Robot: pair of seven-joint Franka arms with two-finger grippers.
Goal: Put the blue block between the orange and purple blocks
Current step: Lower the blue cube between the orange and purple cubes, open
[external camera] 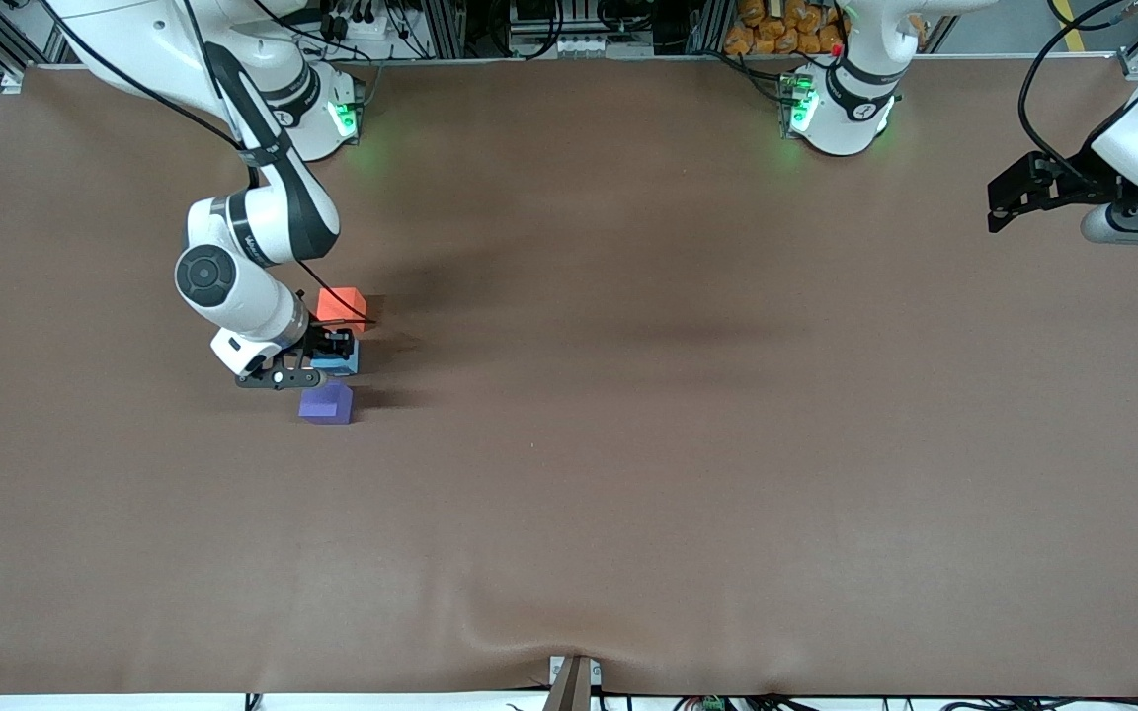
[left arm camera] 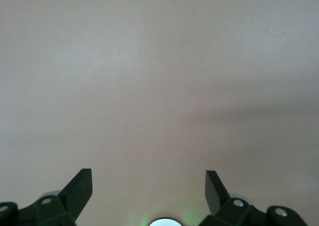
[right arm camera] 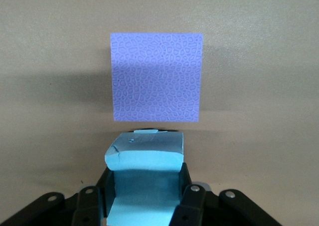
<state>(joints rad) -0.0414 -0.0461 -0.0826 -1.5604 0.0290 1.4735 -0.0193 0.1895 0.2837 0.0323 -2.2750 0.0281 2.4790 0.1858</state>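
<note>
Right end effector (external camera: 324,357) clamped tight on the blue block (external camera: 340,361), low over the gap between the orange block (external camera: 341,304) and the purple block (external camera: 327,404), toward the right arm's end of the tabletop (external camera: 628,444); contact with the tabletop not clear from these views. Narrow gap, so risk of nudging either neighbour on release; possible cause: fingers spreading outward or a skewed lift. Risk too of the blue block sticking to a pad and tipping. Left end effector (left arm camera: 148,191) wide open and empty, waiting over bare tabletop at the left arm's end.
</note>
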